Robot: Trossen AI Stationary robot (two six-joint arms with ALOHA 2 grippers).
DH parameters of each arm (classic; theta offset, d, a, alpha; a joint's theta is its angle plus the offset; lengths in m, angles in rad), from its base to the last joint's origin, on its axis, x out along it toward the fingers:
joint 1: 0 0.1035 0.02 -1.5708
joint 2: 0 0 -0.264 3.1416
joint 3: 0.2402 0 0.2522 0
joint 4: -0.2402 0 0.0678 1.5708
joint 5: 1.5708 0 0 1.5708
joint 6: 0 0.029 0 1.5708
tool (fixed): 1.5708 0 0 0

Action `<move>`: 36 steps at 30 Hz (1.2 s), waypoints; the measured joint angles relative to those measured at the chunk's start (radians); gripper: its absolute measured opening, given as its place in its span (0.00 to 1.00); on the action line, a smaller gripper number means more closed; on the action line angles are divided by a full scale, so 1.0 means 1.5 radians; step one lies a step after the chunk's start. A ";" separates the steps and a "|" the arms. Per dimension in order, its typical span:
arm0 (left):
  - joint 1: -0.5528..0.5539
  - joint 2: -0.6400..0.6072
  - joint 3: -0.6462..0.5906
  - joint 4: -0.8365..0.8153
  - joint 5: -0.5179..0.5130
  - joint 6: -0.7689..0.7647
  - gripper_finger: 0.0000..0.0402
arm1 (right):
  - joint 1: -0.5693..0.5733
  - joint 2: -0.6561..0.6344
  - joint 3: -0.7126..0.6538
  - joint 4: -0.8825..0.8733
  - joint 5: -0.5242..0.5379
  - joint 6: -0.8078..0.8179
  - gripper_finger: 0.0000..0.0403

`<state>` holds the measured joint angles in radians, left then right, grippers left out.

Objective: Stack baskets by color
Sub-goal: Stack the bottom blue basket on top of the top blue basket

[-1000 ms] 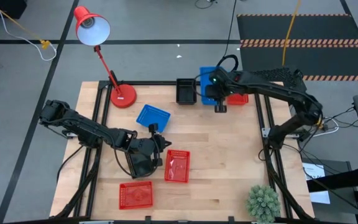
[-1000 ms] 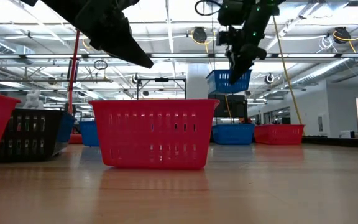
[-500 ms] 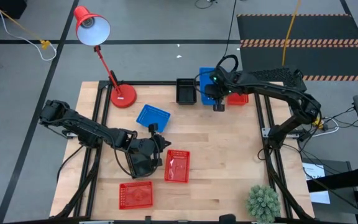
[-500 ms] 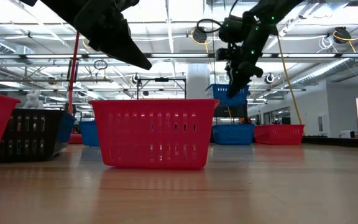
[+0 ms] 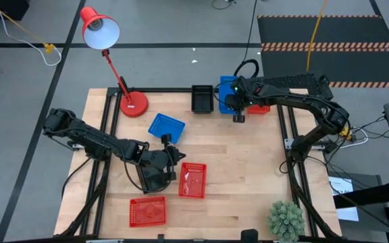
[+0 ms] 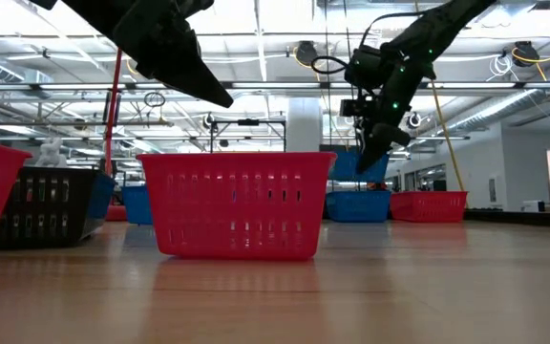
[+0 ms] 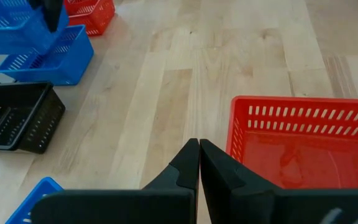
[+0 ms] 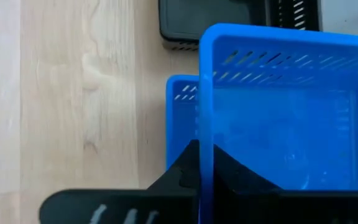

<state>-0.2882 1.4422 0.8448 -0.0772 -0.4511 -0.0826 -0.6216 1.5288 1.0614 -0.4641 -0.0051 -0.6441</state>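
Note:
My right gripper (image 5: 238,116) is shut on a blue basket (image 8: 291,118) and holds it just over a second blue basket (image 8: 182,102) at the table's far edge. A black basket (image 5: 201,98) stands to their left. A red basket (image 5: 261,107) stands to their right, partly hidden by the arm. A third blue basket (image 5: 165,126) sits mid-left. Two red baskets (image 5: 193,180) (image 5: 147,210) rest on the near half. My left gripper (image 7: 199,148) hangs shut above the wood beside the nearer-centre red basket (image 7: 303,149). My right gripper pinches one side wall of the blue basket at its rim (image 8: 205,146), one finger inside and one outside. The fingers come slanting down from above. The basket is lifted clear, roughly upright with its open side up, above the other blue basket (image 6: 358,205).
A red desk lamp's base (image 5: 134,104) stands at the far left corner. A green plant (image 5: 286,219) is at the near right corner. Bare wood (image 5: 248,169) lies between the far baskets and the near red ones.
My right gripper has come down with the blue basket toward the blue basket on the table. The basket stays open side up. My left arm has kept still.

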 joint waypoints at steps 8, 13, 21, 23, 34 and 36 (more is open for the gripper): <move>0.000 0.000 0.000 0.000 0.000 0.000 0.04 | 0.000 0.000 -0.038 0.047 0.000 0.000 0.00; 0.000 0.000 0.000 0.001 0.000 0.000 0.04 | 0.000 0.000 -0.057 0.072 0.000 0.000 0.00; 0.000 0.000 0.000 0.002 0.000 0.000 0.04 | 0.000 0.000 -0.075 0.104 0.000 -0.006 0.02; 0.000 0.000 0.000 0.001 0.000 -0.001 0.04 | 0.000 0.000 -0.075 0.106 0.001 -0.011 0.05; 0.000 0.000 0.000 0.000 0.000 -0.003 0.04 | 0.000 0.000 -0.075 0.108 0.002 -0.017 0.17; 0.000 0.000 0.000 0.000 0.000 -0.003 0.04 | 0.000 0.000 -0.075 0.112 0.002 -0.013 0.20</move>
<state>-0.2882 1.4422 0.8448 -0.0772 -0.4511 -0.0864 -0.6212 1.5282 0.9485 -0.2964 -0.0021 -0.6637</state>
